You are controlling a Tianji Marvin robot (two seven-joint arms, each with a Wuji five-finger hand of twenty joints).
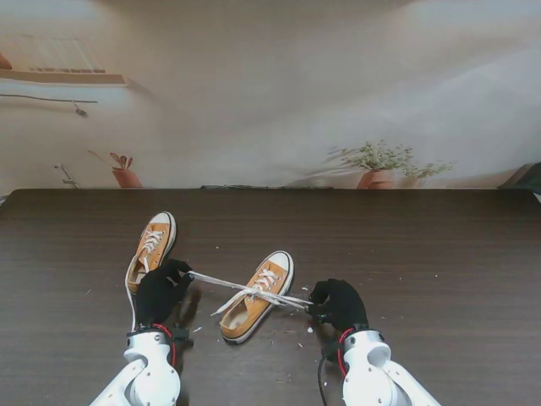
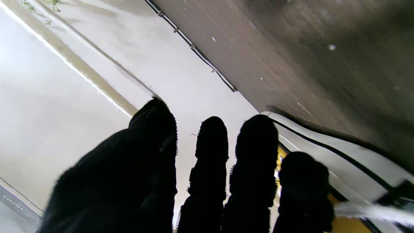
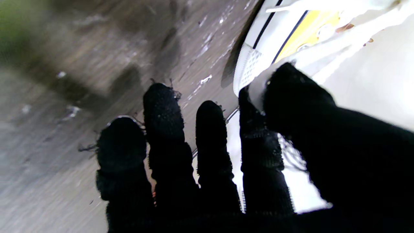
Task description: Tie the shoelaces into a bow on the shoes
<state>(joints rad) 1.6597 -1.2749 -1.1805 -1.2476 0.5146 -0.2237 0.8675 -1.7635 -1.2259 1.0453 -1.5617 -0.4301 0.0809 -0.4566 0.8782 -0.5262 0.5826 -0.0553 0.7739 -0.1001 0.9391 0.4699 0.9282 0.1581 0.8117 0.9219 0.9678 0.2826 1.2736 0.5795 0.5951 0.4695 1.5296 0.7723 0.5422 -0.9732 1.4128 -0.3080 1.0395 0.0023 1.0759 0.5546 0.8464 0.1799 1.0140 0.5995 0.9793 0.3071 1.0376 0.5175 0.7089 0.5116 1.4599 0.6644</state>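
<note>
While the dark wooden table (image 1: 439,254) stretches wide and mostly bare, all the work sits near its front edge, close to the robot. Two orange canvas shoes lie there: the left shoe (image 1: 152,245) farther back, its laces already crossed down the tongue, and the right shoe (image 1: 260,294) angled between the two arms. Both black-gloved hands flank that nearer shoe, and I'd say they stand apart like that to draw its laces taut. The left hand (image 1: 162,289) appears pinched on one white lace (image 1: 221,282), which runs in a straight line from the fingers to the eyelets. The right hand (image 1: 336,304) sits just off the shoe's right side, thumb and forefinger closed on the other lace (image 1: 286,299), as its wrist view shows. With both strands stretched outward and loops formed, the bow looks almost done; probably the loops are being tightened. Pale flecks dot the wood around the shoe.
</note>
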